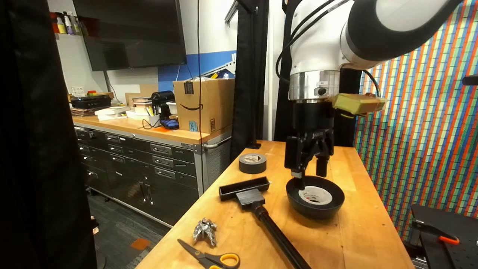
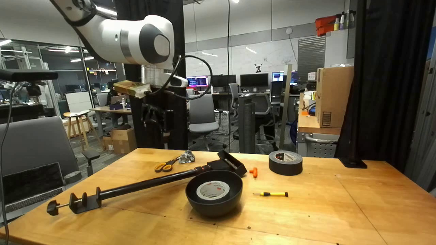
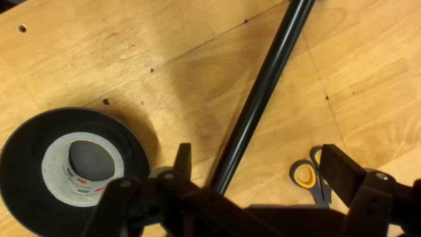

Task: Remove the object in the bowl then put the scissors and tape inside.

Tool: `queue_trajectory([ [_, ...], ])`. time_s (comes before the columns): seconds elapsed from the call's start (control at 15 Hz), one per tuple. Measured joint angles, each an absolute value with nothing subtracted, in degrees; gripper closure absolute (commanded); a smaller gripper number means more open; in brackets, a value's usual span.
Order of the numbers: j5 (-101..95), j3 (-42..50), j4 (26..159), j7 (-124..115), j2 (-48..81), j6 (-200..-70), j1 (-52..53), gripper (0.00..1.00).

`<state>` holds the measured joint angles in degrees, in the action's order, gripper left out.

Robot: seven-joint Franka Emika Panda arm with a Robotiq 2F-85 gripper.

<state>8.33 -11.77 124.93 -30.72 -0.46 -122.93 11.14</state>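
The black bowl (image 1: 315,213) stands upright on the table, also in an exterior view (image 2: 214,207) and the wrist view (image 3: 19,131). A white-cored black tape roll (image 2: 213,190) lies inside it, also in the wrist view (image 3: 82,169). The scissors (image 1: 213,258) with yellow-orange handles lie on the table, also in an exterior view (image 2: 167,166) and the wrist view (image 3: 304,176). A thin yellow screwdriver (image 2: 277,194), seemingly the object, lies outside the bowl. My gripper (image 3: 260,161) is open and empty above the table, one finger overlapping the scissors' handles in the wrist view.
A long black pole (image 3: 263,89) with a wide head lies between bowl and scissors. Crumpled foil (image 1: 204,231) lies by the scissors' blades. A dark tape roll (image 2: 285,163) stands on the table. A small orange piece (image 2: 254,172) lies near the pole's head.
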Motion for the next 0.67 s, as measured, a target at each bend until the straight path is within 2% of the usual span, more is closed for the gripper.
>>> queue_trajectory([
  [0.4, -1.4, -17.0, 123.4, -32.9, 8.5, -126.0, 18.0, 0.00],
  [0.67, -4.7, -17.3, 114.2, -39.7, 19.0, -128.1, 24.4, 0.00],
])
